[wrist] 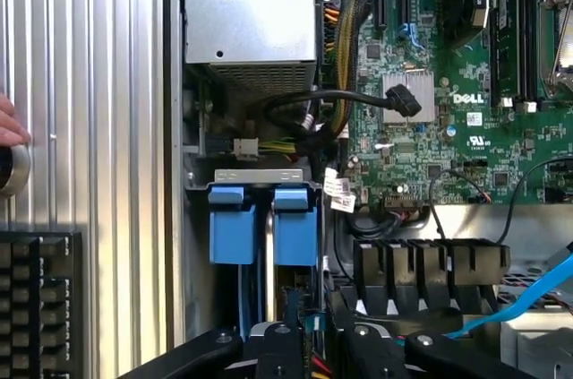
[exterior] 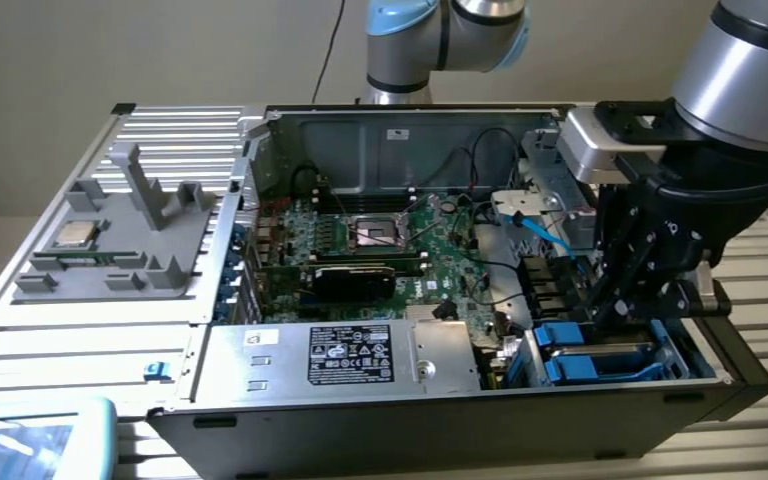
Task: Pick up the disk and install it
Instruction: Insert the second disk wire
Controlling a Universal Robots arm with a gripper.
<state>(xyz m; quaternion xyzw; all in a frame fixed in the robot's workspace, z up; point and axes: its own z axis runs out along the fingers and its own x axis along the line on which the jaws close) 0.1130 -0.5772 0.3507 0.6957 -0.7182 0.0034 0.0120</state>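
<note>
1. The jaws are down inside the open computer case [exterior: 357,440], over the drive bay at about 4 o'clock in the exterior view. They are slightly apart, and nothing shows clamped between them.
2. The case lies on its side on the slatted tabletop [exterior: 37,340], with the green motherboard [exterior: 398,245] at its centre.
3. The disk [wrist: 295,227] stands on edge in the bay, just beyond the jaws and seemingly already seated. A second blue-framed drive [wrist: 231,227] sits just beside it, so I cannot be sure which is which.
4. The disk looks stiff, fairly heavy and sensitive to knocks. The blue plastic end tabs seem the safest place to hold it, rather than the smooth metal faces.
</note>
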